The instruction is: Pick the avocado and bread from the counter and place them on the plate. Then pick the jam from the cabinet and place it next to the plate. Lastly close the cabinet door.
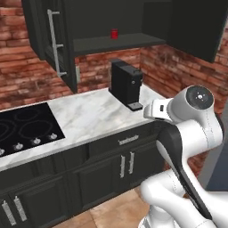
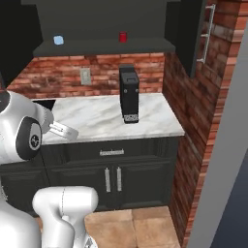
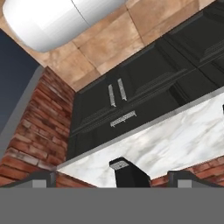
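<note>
i see flat, even rendered light with no visible lamp and no glare. the counter [image 1: 84, 118] reads bright, and the coffee machine [image 1: 126, 84] throws only a faint soft shadow at its foot. the cabinet [image 2: 104, 22] interior is dim, the jam [image 1: 114, 34] a small low-detail red spot. edges look blocky and slightly soft throughout. my hand view is rolled upside down, without edge bending.

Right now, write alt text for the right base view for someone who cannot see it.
A small red jam jar stands on the shelf of an open dark wall cabinet, above a black coffee machine on a white marble counter. Brick walls surround it, and the robot's white arm fills the lower left.
</note>
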